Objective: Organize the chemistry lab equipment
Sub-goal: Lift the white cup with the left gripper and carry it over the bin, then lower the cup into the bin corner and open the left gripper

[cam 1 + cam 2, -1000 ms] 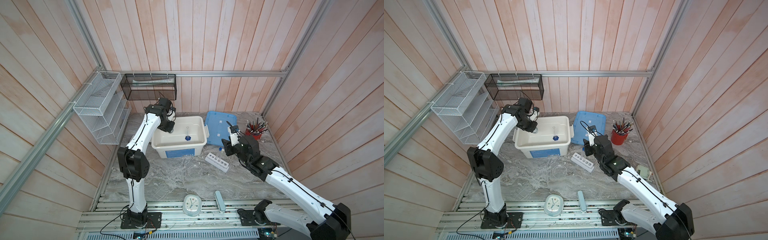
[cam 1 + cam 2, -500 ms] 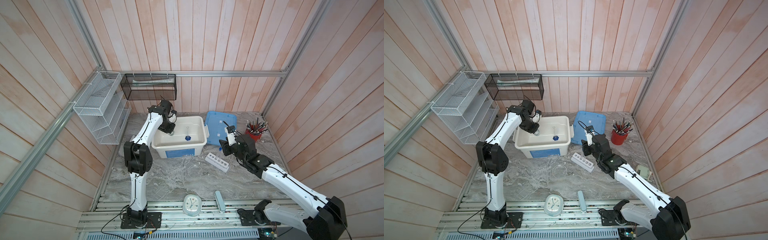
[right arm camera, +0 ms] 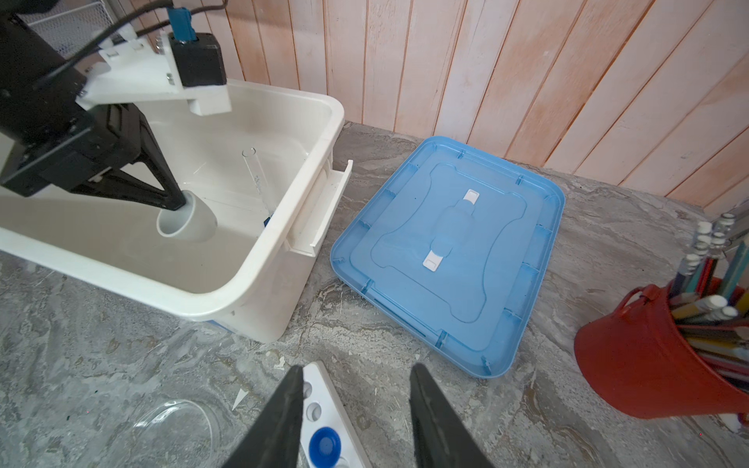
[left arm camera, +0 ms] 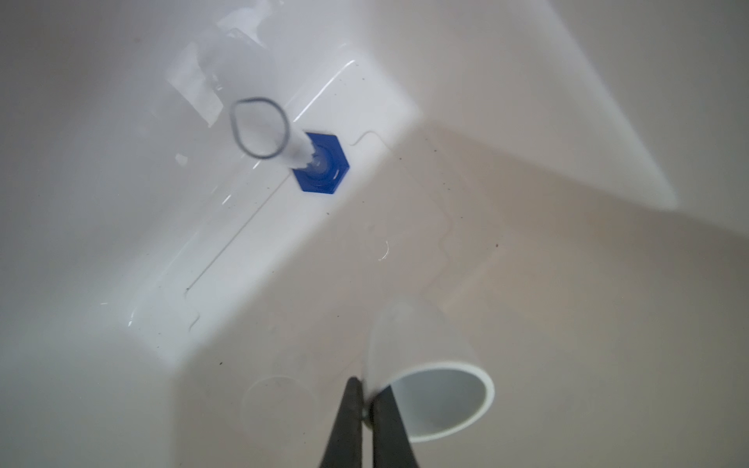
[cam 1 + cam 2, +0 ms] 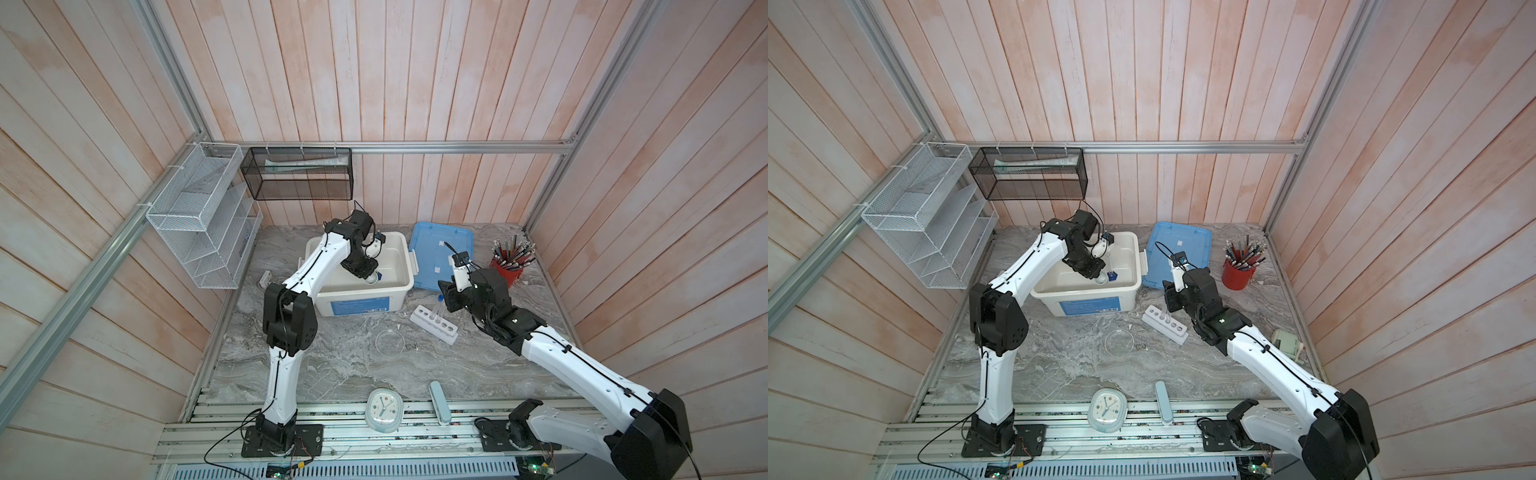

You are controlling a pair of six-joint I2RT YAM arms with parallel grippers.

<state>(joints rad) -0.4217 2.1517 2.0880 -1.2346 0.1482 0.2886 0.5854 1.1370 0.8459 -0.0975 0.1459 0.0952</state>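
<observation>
Bin (image 5: 357,305) of white plastic sat open near the back edge of the worktop (image 5: 332,365), left of centre. Its blue lid (image 5: 440,257) lay flat just beside it on the right. Inside the bin stood the blue-hexagon-based clear vessel (image 4: 320,168), upright on the floor. The left gripper (image 4: 367,389) reached down into the same bin, its jaws pinched tight on the rim of the small white dish (image 4: 441,405). The right wrist view showed that dish (image 3: 186,221) tipped on its side, mouth facing outward. Whether it touched the bin floor could not be told.

In front of the bin's right corner, the white six-hole rack (image 5: 434,326) lay slantwise on the worktop. Thin clear tubes (image 5: 436,309) stood in its holes, one of them showing a blue cap (image 3: 324,443). The right gripper (image 3: 356,368) hung over the rack's end with its jaws partly apart, gripping nothing. The clear petri dish (image 5: 390,341) sat empty on the worktop, just left of the rack and in front of the bin.

A red cup (image 5: 505,270) full of pens stood near the back right corner. On the back wall, a black mesh basket (image 5: 299,183) held a long pale item.
</observation>
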